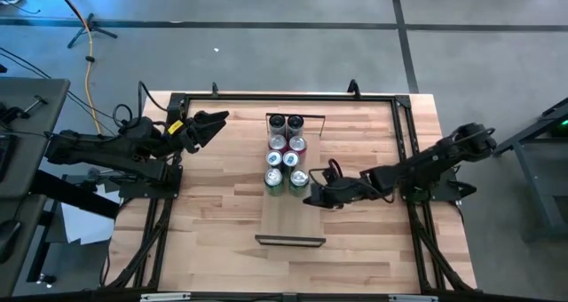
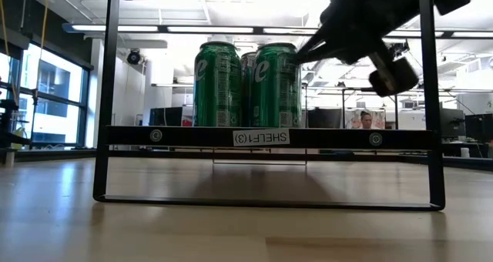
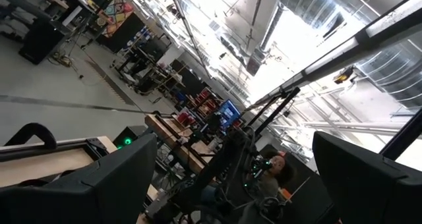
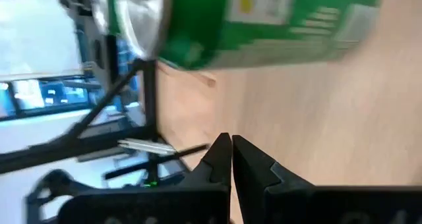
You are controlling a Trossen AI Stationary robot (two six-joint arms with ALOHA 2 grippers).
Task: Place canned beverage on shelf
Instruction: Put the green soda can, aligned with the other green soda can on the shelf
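On the shelf [image 2: 266, 137] front, white label "SHELF1(3)" [image 2: 260, 137] below green cans [image 2: 246, 85].

Butcher-block tabletop [image 1: 213, 204] — person [image 2: 365, 120] seated in room behind.

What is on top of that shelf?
The shelf holds eight upright cans in two rows at its far end; the near end is bare. In the low view, the green front cans hide the rest.
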